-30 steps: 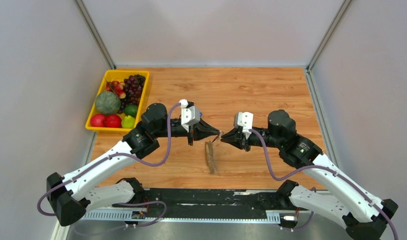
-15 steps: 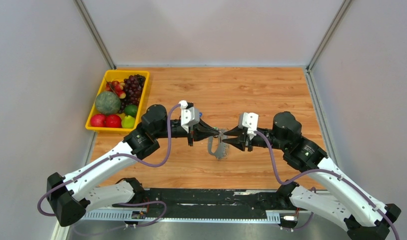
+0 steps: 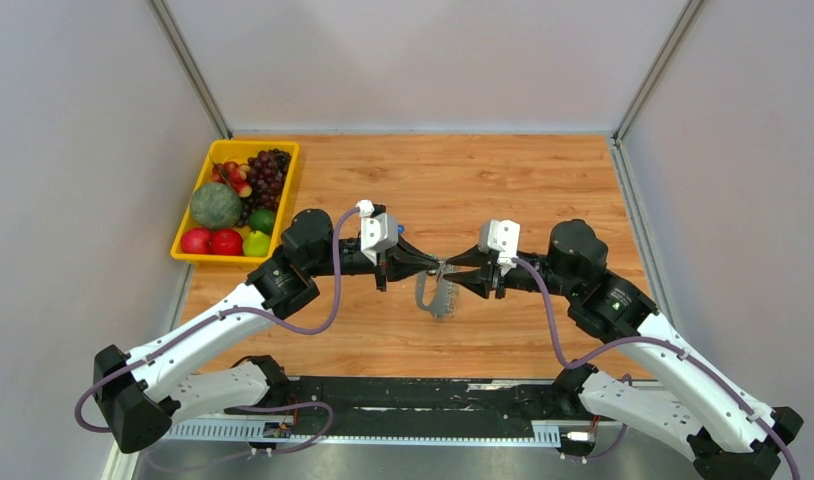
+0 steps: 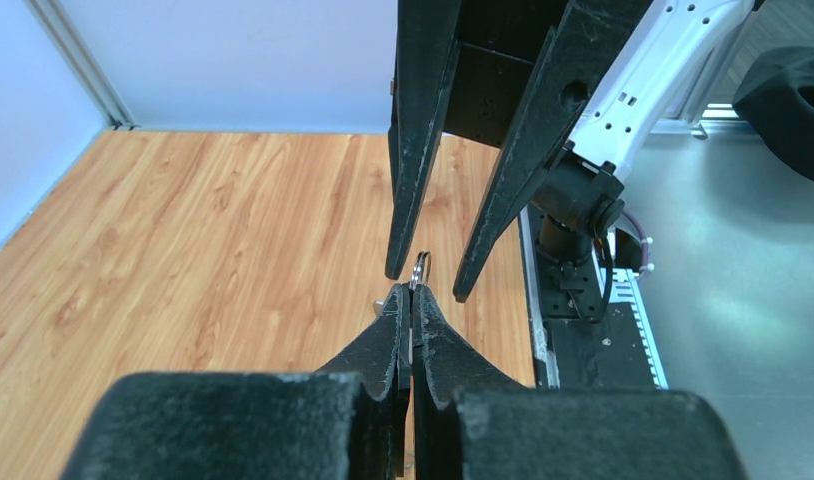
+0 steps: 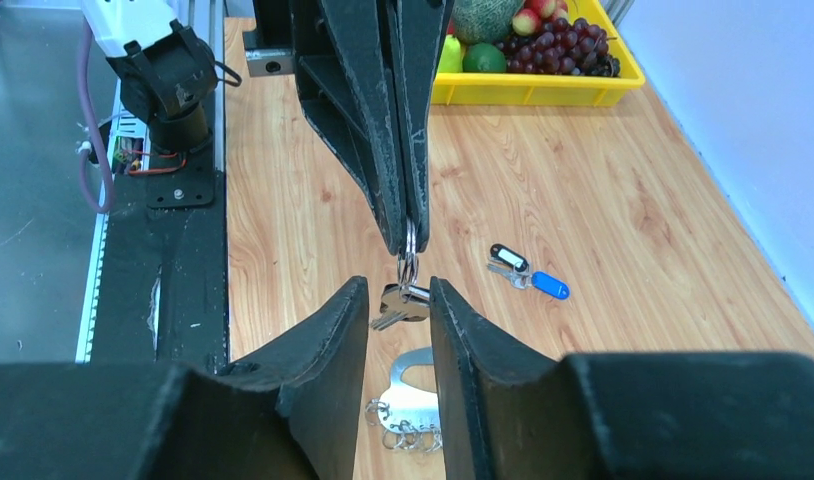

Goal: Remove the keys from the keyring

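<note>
Pinching the keyring point(image 5: 409, 266), the left end effector point(image 5: 406, 240) dangles keys point(image 5: 403, 304) inside the gaping right end effector point(image 5: 398, 287)

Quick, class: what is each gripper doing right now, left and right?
Left gripper: closed, pinching the keyring.
Right gripper: open, jaws either side of a hanging key.

Top view: keyring point(image 3: 442, 268) at the meeting pincer tips is too small to read. Blue key point(image 3: 398, 228) on counter point(image 3: 543, 180) mostly hidden behind left arm point(image 3: 323, 255). Left wrist: ring nearly swallowed by left pincer point(image 4: 412, 292), only a small arc shows. Right pincer point(image 4: 427, 283) cut off at top edge. Right wrist: hanging keys point(image 5: 398, 303) overlap, count unclear. Silvery plate point(image 5: 411, 385) partly behind the right fingers point(image 5: 333, 340). Yellow tray point(image 5: 543, 92) cropped at top.
</note>
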You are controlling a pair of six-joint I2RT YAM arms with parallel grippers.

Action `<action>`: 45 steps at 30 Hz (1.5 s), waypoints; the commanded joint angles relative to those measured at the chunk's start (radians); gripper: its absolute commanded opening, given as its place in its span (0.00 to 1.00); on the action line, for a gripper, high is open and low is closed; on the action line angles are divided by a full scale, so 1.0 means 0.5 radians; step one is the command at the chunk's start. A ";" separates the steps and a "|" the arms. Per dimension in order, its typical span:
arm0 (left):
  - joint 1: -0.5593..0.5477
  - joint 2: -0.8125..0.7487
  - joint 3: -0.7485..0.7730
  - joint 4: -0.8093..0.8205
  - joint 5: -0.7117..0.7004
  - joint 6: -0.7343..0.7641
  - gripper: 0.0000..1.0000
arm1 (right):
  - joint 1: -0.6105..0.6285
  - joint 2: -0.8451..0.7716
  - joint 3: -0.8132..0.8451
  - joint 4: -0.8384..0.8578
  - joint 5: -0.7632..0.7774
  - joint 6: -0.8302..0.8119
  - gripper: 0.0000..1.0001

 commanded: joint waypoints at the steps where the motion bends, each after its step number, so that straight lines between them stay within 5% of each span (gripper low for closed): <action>1: -0.002 -0.005 0.000 0.059 0.027 -0.015 0.00 | 0.013 0.005 0.112 0.102 -0.033 0.042 0.34; 9: -0.003 0.003 0.007 0.048 0.035 -0.013 0.00 | 0.014 0.061 0.138 0.140 -0.088 0.079 0.27; 15: -0.003 0.006 -0.003 0.042 0.028 -0.015 0.00 | 0.013 0.066 0.131 0.161 -0.060 0.103 0.01; 17: -0.003 0.002 -0.014 0.043 0.012 -0.018 0.00 | 0.013 0.050 0.123 0.166 -0.022 0.118 0.00; 19: -0.003 -0.012 -0.041 0.055 -0.026 -0.029 0.21 | 0.012 0.048 0.114 0.169 0.026 0.142 0.00; 21: -0.003 -0.048 -0.109 0.120 -0.073 -0.056 0.56 | 0.011 0.048 0.105 0.169 0.083 0.173 0.00; 23: -0.003 -0.106 -0.202 0.239 -0.196 -0.103 0.69 | 0.011 0.052 0.100 0.169 0.110 0.196 0.00; 31: -0.003 -0.167 -0.400 0.456 -0.252 -0.195 0.85 | 0.011 0.075 0.090 0.241 0.137 0.303 0.00; 45: -0.003 0.075 -0.462 0.842 -0.511 -0.222 0.86 | 0.011 0.198 -0.041 0.573 0.185 0.474 0.00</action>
